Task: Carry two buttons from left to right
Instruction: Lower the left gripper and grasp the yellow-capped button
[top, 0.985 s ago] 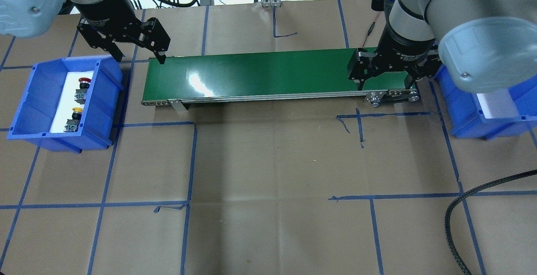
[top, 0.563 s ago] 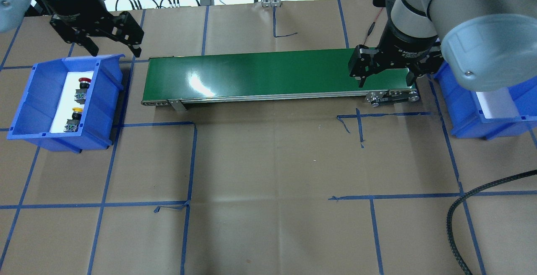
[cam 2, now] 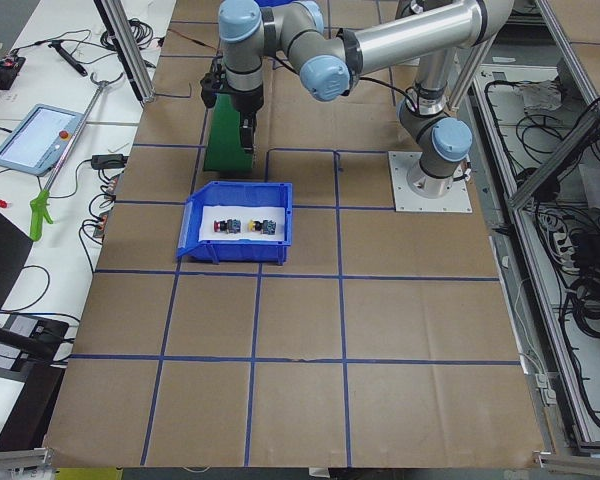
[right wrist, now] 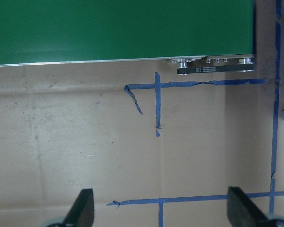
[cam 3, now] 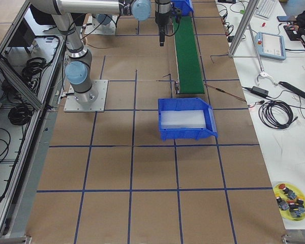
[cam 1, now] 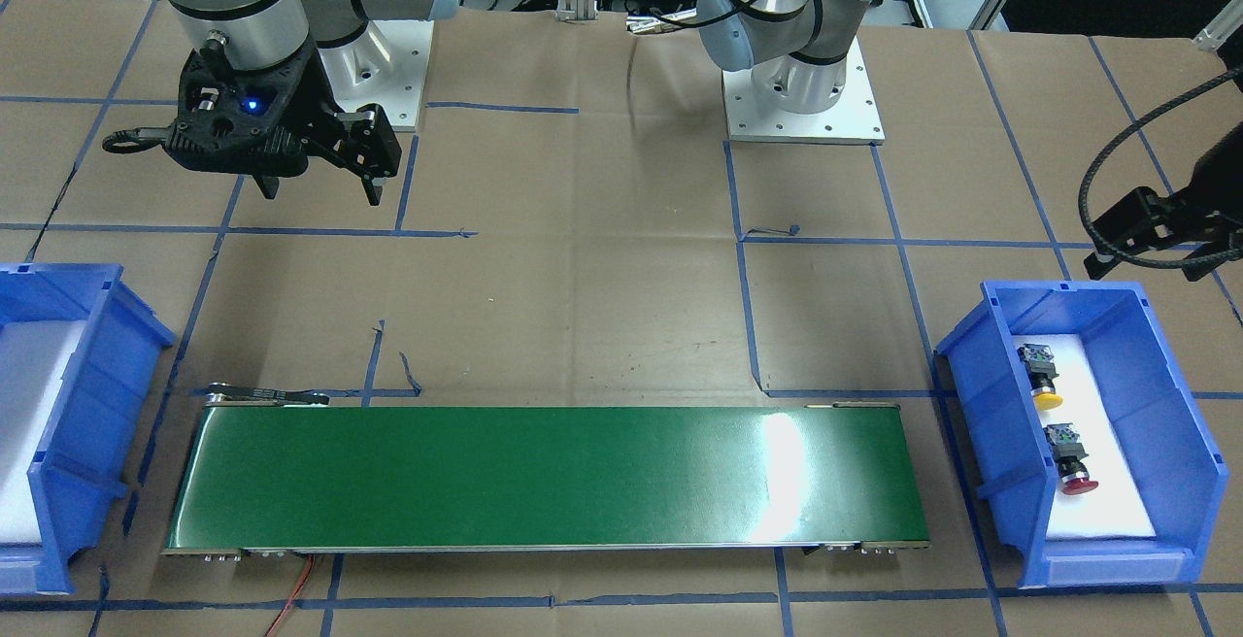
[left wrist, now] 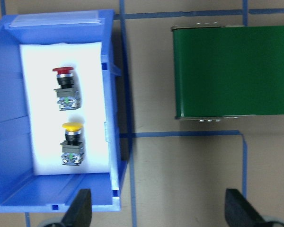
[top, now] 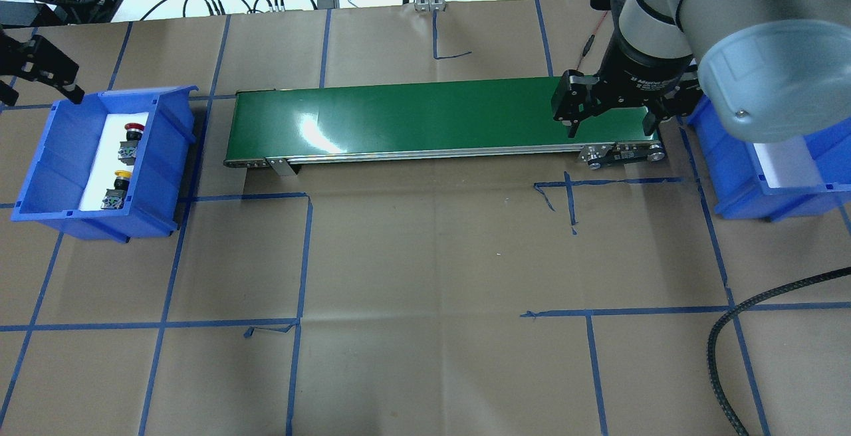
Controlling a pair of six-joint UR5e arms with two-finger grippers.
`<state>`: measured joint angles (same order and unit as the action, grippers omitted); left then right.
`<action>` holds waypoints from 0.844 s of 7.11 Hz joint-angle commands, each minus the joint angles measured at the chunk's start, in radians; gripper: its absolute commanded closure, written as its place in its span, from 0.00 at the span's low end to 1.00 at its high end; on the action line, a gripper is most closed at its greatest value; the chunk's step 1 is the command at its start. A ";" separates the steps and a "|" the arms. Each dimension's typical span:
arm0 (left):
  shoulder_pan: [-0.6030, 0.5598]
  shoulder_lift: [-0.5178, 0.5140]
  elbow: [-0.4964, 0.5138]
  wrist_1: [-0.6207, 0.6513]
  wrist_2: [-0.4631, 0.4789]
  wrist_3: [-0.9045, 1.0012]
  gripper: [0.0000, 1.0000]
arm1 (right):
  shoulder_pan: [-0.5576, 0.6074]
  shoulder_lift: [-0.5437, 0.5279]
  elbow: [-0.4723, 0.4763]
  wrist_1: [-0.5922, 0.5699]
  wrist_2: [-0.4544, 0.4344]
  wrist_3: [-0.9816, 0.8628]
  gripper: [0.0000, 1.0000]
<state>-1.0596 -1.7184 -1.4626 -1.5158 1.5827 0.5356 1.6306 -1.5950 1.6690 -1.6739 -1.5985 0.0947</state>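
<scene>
The red button and the yellow button lie on white foam in the blue left bin. They also show in the left wrist view, red and yellow, and in the front view, red and yellow. My left gripper is open and empty, high above the paper just right of the bin, apart from the buttons. My right gripper is open and empty high above the paper in front of the green conveyor's right part.
The blue right bin with white foam stands past the conveyor's right end. A black braided cable lies at the table's right front. Blue tape lines cross the brown paper. Cables and tools lie beyond the far table edge.
My left gripper has swung left, to above the paper just right of the left bin. The right gripper has hardly moved. The buttons have not moved.
</scene>
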 commanded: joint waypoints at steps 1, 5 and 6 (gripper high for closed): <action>0.105 0.023 -0.065 0.006 0.000 0.142 0.00 | 0.000 0.001 0.000 0.000 0.000 -0.001 0.00; 0.109 -0.018 -0.158 0.165 -0.001 0.141 0.01 | 0.000 0.003 0.000 0.000 0.000 -0.001 0.00; 0.109 -0.030 -0.221 0.259 -0.001 0.141 0.01 | 0.000 0.003 0.000 0.000 0.000 -0.001 0.00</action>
<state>-0.9517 -1.7347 -1.6193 -1.3602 1.5821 0.6758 1.6306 -1.5923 1.6690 -1.6736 -1.5984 0.0940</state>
